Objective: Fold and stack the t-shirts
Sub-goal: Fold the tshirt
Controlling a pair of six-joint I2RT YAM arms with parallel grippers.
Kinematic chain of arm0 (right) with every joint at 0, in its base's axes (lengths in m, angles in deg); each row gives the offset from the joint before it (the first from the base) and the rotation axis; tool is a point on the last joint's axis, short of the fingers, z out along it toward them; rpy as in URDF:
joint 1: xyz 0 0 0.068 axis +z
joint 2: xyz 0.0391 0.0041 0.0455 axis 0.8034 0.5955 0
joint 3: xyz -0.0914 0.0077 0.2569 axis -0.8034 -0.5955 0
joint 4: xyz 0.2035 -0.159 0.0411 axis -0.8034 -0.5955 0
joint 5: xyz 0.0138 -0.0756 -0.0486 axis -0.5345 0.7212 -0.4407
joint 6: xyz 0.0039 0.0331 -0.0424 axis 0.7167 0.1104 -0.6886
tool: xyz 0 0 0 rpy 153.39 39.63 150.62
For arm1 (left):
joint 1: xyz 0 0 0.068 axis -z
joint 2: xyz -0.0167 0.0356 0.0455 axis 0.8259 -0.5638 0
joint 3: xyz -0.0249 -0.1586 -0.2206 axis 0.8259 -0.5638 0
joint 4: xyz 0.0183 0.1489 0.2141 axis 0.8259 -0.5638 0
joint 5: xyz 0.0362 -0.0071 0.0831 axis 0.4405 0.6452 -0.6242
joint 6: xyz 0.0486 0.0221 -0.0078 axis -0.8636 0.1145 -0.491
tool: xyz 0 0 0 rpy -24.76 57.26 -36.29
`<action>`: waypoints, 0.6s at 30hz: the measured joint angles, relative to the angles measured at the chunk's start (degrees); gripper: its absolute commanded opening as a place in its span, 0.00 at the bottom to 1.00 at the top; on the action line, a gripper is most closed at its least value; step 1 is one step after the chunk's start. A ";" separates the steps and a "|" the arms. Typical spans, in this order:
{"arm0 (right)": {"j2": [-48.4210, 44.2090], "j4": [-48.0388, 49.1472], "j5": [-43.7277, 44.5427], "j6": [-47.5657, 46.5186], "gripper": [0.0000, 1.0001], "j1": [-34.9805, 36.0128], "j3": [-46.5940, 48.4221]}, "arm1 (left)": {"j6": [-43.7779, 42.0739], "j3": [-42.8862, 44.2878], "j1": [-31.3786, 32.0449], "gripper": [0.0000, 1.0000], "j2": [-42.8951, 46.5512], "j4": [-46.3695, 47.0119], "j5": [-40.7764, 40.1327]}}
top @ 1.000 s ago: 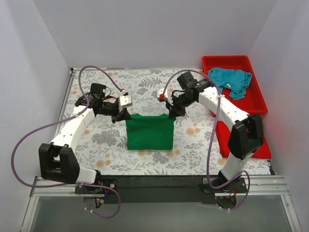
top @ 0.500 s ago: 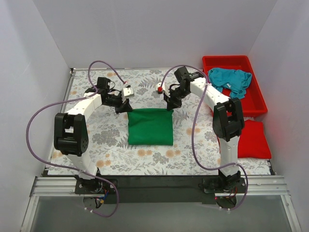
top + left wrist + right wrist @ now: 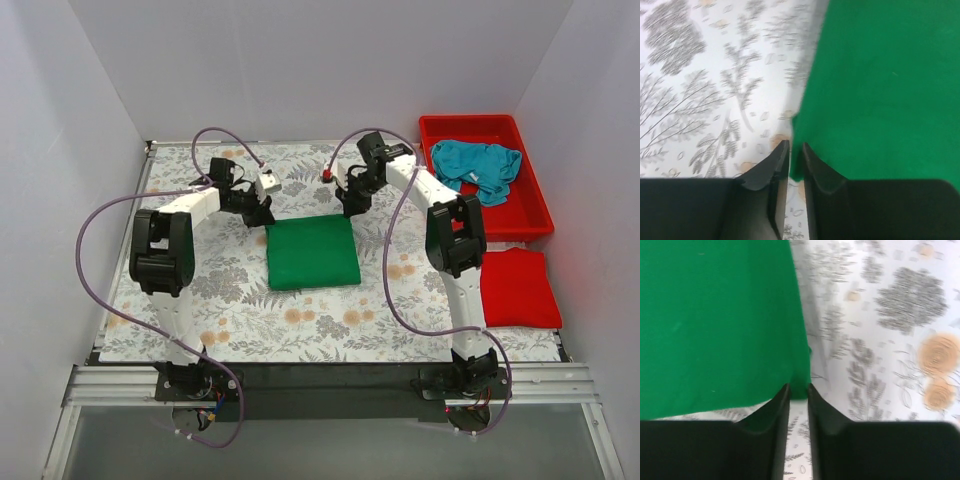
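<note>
while the green t-shirt (image 3: 312,252) is still being laid down as a neat square in the middle of the flowered surface (image 3: 210,290), the job looks about half done: the teal t-shirt (image 3: 478,168) is a crumpled, unfolded heap inside the red tub (image 3: 527,214) at the far right, and nothing is stacked on the green one yet. both arms reach to the square's far edge, the left jaws at its far left corner and the right jaws at its far right corner. in each wrist view they are drawn nearly together with a sliver of green cloth between them, so each seems to be pinching a corner. a folded red cloth (image 3: 520,288) lies just on the near side of the tub; whether it is a shirt i cannot tell. both wrist views are blurred and their lower part is blocked by the black jaw bodies, so how many layers are caught is unclear, and from above the wrists cover both corners
</note>
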 measured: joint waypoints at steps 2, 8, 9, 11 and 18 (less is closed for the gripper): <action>0.79 2.62 2.47 3.28 0.45 -0.68 1.51 | 6.29 1.73 -0.50 0.27 -2.16 3.04 -2.60; -1.97 13.33 7.61 17.66 0.54 -4.50 0.55 | 27.74 5.73 -5.09 0.38 -3.04 9.40 -5.77; -3.80 14.75 7.61 20.13 0.54 -5.11 -1.11 | 31.19 5.33 -5.92 0.39 -1.79 9.99 -5.86; -8.72 16.24 7.08 24.87 0.54 -6.27 -5.27 | 38.32 2.14 -7.15 0.40 3.19 11.63 -5.05; -32.37 26.43 -5.99 46.36 0.68 -5.18 -31.30 | 63.69 -17.53 -2.36 0.48 25.20 19.30 4.63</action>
